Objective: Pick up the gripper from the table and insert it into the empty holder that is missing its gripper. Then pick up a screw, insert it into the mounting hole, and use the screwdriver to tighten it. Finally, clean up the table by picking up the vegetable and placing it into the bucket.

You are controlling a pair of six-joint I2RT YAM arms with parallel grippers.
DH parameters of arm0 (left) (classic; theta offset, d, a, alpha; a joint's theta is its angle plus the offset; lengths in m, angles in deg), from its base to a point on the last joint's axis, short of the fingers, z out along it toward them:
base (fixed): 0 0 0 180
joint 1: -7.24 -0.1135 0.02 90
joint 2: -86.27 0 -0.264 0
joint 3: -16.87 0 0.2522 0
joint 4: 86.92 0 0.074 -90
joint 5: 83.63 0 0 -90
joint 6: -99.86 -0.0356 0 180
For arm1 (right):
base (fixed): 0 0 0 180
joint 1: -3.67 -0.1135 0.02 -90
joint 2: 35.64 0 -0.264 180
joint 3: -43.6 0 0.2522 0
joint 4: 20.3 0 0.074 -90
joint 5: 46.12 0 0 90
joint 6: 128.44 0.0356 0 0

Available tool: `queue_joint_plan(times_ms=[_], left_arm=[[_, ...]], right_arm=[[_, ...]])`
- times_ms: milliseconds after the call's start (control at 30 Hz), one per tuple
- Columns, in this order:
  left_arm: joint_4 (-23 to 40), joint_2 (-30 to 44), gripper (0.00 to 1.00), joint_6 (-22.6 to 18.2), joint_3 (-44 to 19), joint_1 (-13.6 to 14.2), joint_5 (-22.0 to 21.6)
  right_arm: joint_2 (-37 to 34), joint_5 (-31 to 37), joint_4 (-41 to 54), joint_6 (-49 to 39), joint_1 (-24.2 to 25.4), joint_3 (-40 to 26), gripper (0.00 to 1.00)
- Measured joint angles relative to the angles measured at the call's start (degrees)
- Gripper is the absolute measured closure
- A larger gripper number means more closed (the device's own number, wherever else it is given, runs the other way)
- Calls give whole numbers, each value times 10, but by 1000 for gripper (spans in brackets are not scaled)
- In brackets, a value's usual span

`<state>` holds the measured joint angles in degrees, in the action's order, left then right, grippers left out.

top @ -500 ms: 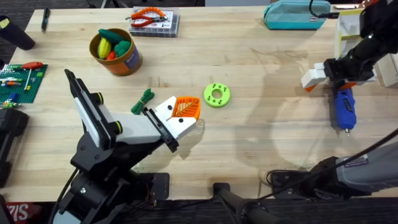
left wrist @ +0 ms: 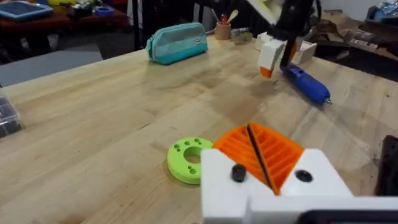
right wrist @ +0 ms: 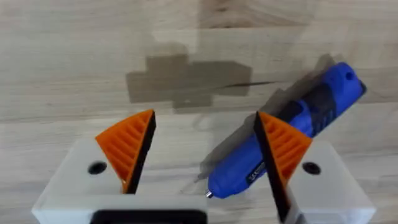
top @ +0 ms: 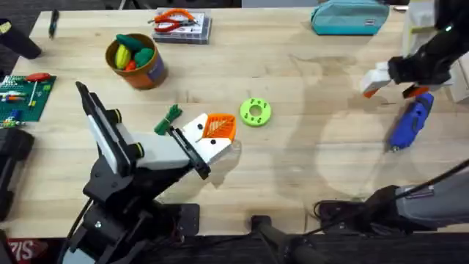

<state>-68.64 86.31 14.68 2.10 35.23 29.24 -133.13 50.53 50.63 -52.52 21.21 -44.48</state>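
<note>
Blue and pen-shaped, the screwdriver (top: 409, 125) lies tilted on the pale wooden desk (top: 308, 169) at the far right, its thin bit pointing toward the near edge. The right gripper (top: 375, 81) hovers just beside its upper end, and the right wrist view shows the jaws spread wide, with the screwdriver (right wrist: 287, 140) on the wood below, under one orange pad and not pinched.

The left gripper (top: 218, 132) rests low near the middle of the desk, its orange ribbed pads (left wrist: 264, 149) pressed together with nothing between them. Just beyond its tip lies a lime-green round disc (top: 255, 112) with small holes around a centre opening. The vegetable (top: 169, 119), slim and dark green, lies on the desk just beside the left gripper, on its left.

Farther back on the left stands the bucket (top: 138, 62), an orange-yellow tub with a dark blue label, holding yellow, orange and green toy produce. Behind it, at the far edge, sits a clear parts box (top: 183, 28) with orange-handled pliers on top. A teal pouch (top: 348, 17) lies at the far edge on the right. A green toy-brick baseplate (top: 20, 94) sits at the left edge.
</note>
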Motion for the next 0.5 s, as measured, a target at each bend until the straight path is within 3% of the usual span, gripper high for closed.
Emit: queue_joint_plan(times_ms=[233,267,367,400,500], left_arm=[[0,0,991,0,0,0,0],[0,0,991,0,0,0,0],[0,0,991,0,0,0,0],[0,0,991,0,0,0,0],[0,0,991,0,0,0,0]], right_arm=[[74,40,19,77,9,-39,33],[109,55,26,133,38,-40,33],[120,60,33,176,89,-43,33],[112,41,29,188,145,-42,33],[98,-4,8,182,197,-30,33]])
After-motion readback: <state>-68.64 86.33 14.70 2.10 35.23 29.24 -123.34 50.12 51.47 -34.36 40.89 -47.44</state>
